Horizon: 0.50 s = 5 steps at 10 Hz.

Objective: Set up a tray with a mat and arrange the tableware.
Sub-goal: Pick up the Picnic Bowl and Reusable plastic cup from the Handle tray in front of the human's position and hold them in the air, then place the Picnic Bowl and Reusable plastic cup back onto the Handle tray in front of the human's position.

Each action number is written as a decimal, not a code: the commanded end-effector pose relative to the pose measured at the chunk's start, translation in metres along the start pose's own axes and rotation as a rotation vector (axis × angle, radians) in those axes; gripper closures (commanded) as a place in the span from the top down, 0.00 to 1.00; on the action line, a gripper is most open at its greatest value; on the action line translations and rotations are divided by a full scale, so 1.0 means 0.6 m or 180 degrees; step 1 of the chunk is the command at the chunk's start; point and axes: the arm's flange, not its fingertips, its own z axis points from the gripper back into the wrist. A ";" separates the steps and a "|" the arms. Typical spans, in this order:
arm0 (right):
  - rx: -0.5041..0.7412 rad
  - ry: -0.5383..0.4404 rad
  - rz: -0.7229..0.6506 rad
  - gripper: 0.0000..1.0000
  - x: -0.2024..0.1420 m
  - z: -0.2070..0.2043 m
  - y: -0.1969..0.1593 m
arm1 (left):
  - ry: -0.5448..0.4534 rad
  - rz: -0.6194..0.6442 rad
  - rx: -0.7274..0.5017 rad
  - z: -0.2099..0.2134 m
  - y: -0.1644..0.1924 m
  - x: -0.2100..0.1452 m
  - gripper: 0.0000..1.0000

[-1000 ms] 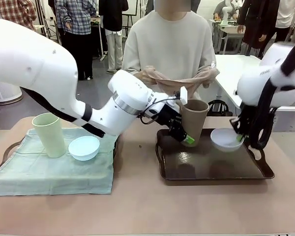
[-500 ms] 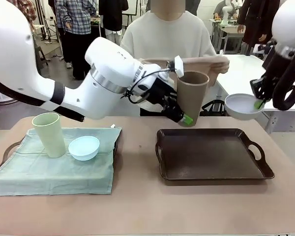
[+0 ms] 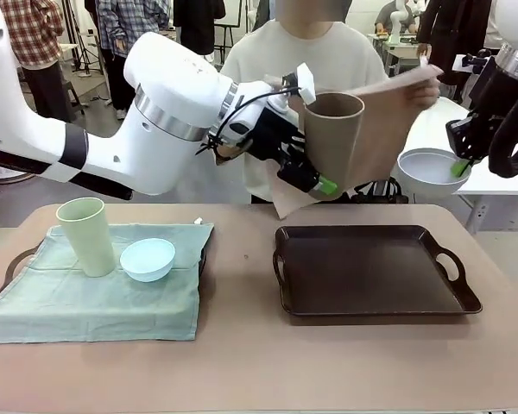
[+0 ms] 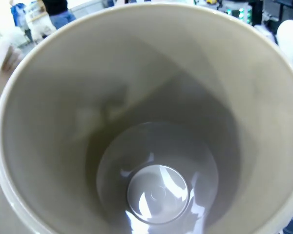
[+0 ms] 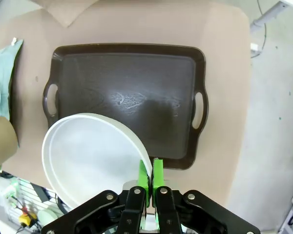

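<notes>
The left gripper [image 3: 315,177] is raised well above the tabletop [image 3: 242,362], its fingers [image 3: 328,185] clamped on the side wall of the brown cup [image 3: 332,138], which stands upright in the air between them. The left wrist view looks straight down into this cup [image 4: 146,146], glossy at the bottom.

The right gripper [image 3: 457,168] also hangs high, off to the far right. Its green-padded fingers [image 5: 157,178] are pressed nearly together, pinching the thin rim of the white bowl [image 5: 93,156]; one pad sits inside the rim, the other outside. The bowl [image 3: 427,172] extends away from the fingers toward the middle of the scene.

Below and ahead of the right fingers lies the dark tray [image 5: 127,68], bare, with a handle at each short end [image 3: 371,276].

Just behind the left fingers and the brown cup, the person holds a tan mat [image 3: 384,129] spread up by a hand [image 3: 427,86].

Far below and to the other side of the left fingers, a pale green cup [image 3: 86,237] and a light blue bowl [image 3: 147,259] stand close together on a light green cloth [image 3: 95,302] covering a second tray [image 3: 13,263].
</notes>
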 end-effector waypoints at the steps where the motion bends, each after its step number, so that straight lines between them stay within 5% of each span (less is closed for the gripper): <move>1: -0.0003 -0.0017 -0.0017 0.04 0.004 -0.005 -0.004 | -0.0003 -0.0018 -0.0020 -0.006 0.005 0.000 0.63; 5: -0.0003 -0.0017 -0.0017 0.04 0.004 -0.005 -0.004 | -0.0003 -0.0018 -0.0020 -0.006 0.005 0.000 0.63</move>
